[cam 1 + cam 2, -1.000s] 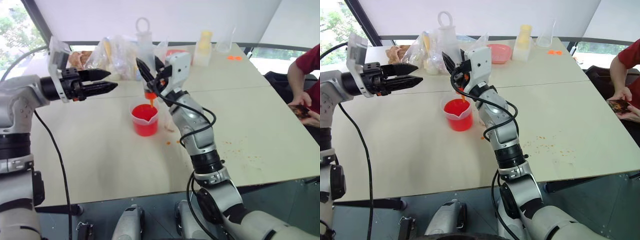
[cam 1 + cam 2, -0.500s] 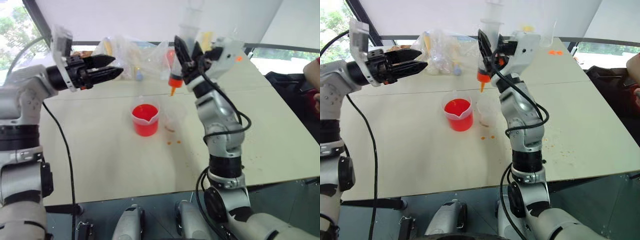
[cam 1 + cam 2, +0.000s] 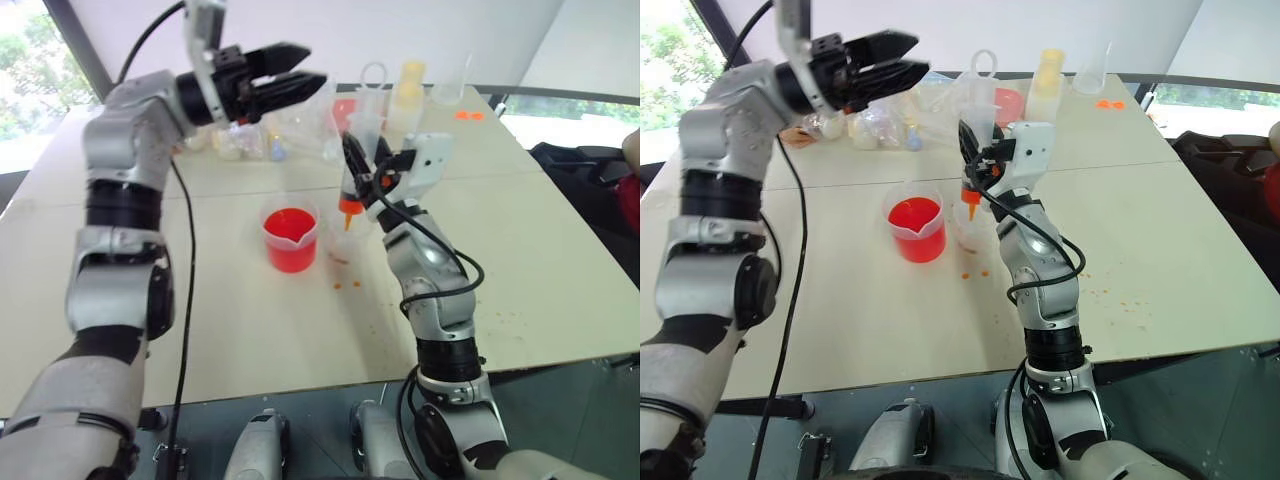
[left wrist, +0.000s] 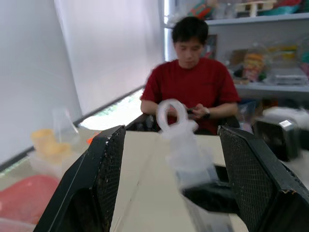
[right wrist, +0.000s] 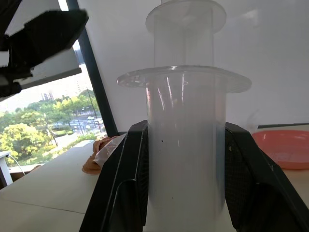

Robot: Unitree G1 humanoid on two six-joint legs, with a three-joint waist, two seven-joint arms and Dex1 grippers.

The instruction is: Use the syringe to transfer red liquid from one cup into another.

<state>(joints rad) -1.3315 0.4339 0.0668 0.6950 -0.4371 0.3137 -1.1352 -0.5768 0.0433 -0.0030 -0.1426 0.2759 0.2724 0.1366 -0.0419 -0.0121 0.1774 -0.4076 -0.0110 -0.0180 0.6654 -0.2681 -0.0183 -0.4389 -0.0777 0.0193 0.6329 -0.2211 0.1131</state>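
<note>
While my right gripper point(image 3: 352, 158) clamps the syringe point(image 3: 364, 135) upright, its orange nozzle hangs over the small cup point(image 3: 968, 226), just beside the spouted cup point(image 3: 291, 238) of red liquid point(image 3: 290, 225). My left gripper point(image 3: 296, 66) hovers high, fingers parted and empty, near the plunger ring.

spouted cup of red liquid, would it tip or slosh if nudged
The spouted cup looks squat and well filled with red liquid, so it would probably slide rather than tip. The level sits fairly near the rim, so a sharp nudge could slosh some out. Its thin clear wall may flex under a squeeze.
</note>
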